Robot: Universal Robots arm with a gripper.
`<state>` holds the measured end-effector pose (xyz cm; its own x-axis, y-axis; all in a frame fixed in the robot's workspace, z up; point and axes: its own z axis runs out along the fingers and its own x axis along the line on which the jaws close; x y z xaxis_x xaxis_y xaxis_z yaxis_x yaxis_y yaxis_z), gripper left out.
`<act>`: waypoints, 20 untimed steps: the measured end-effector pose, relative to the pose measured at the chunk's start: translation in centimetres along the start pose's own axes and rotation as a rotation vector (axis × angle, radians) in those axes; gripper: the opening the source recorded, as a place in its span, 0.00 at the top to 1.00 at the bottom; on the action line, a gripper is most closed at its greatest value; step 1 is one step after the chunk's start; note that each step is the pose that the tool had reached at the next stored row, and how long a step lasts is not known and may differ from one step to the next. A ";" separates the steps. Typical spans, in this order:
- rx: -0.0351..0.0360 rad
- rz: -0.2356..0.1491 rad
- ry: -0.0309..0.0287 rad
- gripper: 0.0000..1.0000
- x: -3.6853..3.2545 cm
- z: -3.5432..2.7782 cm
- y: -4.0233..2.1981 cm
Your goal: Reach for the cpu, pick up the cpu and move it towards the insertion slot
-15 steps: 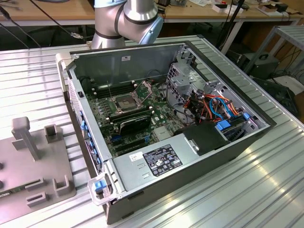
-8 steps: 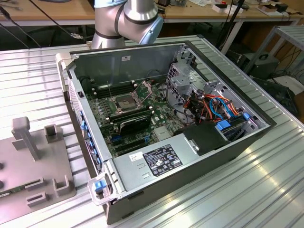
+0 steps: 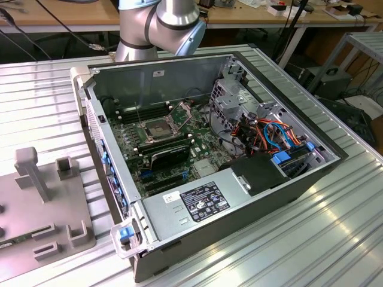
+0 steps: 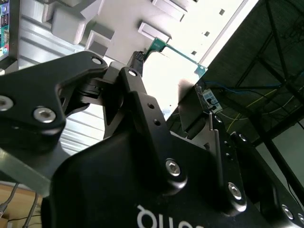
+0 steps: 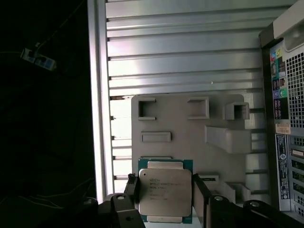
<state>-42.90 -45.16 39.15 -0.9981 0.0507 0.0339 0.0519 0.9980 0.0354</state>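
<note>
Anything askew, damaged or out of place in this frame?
Nothing stands out. The cpu looks flat, square and undamaged over the grey fixture plate; the insertion slot stands open on the board, its load plate raised.

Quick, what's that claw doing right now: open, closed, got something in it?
Gripper: closed on the cpu, which sits clamped between its two fingers in the first wrist view.
</note>
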 end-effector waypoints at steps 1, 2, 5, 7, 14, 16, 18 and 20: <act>0.0000 0.000 0.0000 0.45 -0.11 0.00 0.01; 0.0000 0.000 0.0000 0.45 -0.25 -0.01 0.01; -0.0001 0.000 0.0000 0.45 -0.54 -0.01 0.03; 0.0000 0.000 0.0000 0.45 -0.79 -0.02 0.04; 0.0000 0.000 0.0000 0.45 -1.63 -0.05 0.09; 0.0000 0.000 0.0000 0.45 -1.87 -0.06 0.10; 0.0000 0.000 0.0000 0.45 -2.16 -0.07 0.11; 0.0000 0.000 -0.0001 0.45 -2.40 -0.07 0.13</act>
<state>-40.49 -45.16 39.14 -0.9981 0.0507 0.0338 0.0519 0.9980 0.0354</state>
